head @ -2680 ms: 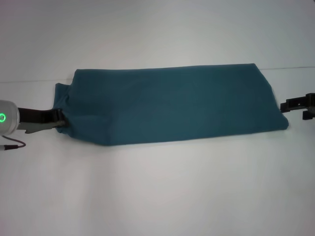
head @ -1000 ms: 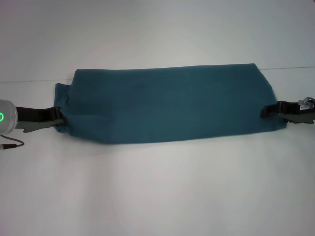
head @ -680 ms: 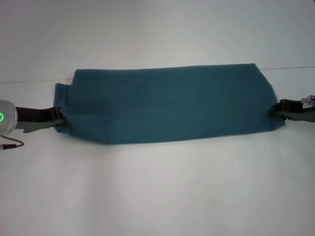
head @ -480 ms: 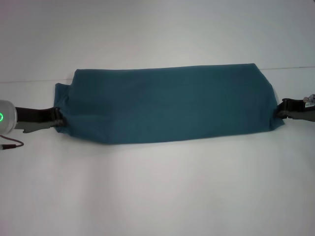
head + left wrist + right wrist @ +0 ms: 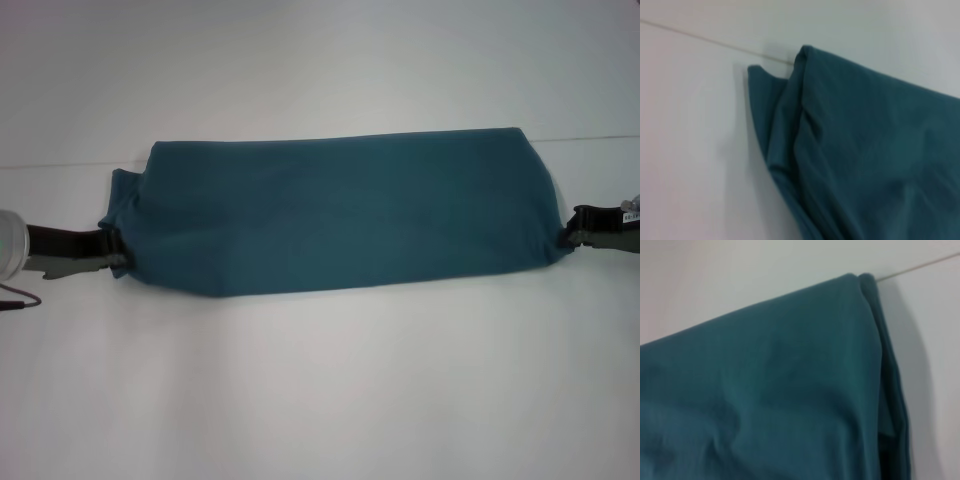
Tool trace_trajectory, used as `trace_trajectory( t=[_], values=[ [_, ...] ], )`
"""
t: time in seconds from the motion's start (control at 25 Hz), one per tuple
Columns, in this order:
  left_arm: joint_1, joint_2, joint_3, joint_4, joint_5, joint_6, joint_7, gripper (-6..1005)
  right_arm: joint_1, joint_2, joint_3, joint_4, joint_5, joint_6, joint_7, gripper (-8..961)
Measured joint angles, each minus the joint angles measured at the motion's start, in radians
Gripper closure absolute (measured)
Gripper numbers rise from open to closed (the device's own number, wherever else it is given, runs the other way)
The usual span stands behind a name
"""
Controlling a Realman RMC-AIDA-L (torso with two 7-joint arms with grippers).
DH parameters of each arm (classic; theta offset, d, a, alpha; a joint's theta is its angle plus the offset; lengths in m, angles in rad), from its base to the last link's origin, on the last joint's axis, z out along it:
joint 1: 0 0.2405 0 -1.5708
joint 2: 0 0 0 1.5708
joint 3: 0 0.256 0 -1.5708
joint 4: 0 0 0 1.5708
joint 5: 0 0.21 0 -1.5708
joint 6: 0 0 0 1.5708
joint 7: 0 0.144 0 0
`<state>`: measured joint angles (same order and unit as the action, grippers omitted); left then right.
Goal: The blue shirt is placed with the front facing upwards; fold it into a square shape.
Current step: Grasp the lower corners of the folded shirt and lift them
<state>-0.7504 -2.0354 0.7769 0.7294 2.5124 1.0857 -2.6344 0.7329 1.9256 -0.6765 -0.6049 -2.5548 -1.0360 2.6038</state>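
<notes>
Shirt lies on the white desk as a long band, already folded lengthwise, long axis running left-right across the head view. Left tool sits at the band's left short end, near the front corner, touching cloth. Right tool sits at the right short end, also touching. Both are clamped: the fingers are shut on the cloth edge, though the wrist views show only fabric layers. My read: the next fold goes end-to-end along the long axis. Both arms are equally close, each to its own end.

Plain white table with a thin seam across
</notes>
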Motion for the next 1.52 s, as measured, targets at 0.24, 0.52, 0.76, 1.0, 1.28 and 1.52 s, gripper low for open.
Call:
trace_trajectory(
  t=[0.24,0.52,0.76,1.0,1.28,1.52],
  values=[
    [0.017,0.001,-0.003,0.021,0.024,0.049,-0.007,986,-0.01,-0.006,0.0,-0.021,-0.002,-0.065,0.002,950],
    [0.055,-0.001,-0.004,0.09,0.025,0.126,-0.017,987,-0.022,-0.01,-0.007,-0.042,-0.003,-0.146,0.002,948],
    [0.097,-0.004,-0.005,0.149,0.025,0.206,-0.021,987,-0.049,-0.006,-0.009,-0.09,-0.006,-0.244,0.002,946],
    [0.153,-0.012,-0.005,0.214,0.025,0.283,-0.031,986,-0.075,0.001,-0.011,-0.125,-0.032,-0.335,0.002,946],
    [0.208,-0.023,-0.012,0.264,0.025,0.352,-0.032,986,-0.078,0.015,-0.011,-0.142,-0.091,-0.393,0.002,945],
    [0.225,-0.023,-0.033,0.268,0.011,0.364,-0.01,987,-0.088,0.024,-0.002,-0.172,-0.097,-0.408,0.002,945]
  ],
)
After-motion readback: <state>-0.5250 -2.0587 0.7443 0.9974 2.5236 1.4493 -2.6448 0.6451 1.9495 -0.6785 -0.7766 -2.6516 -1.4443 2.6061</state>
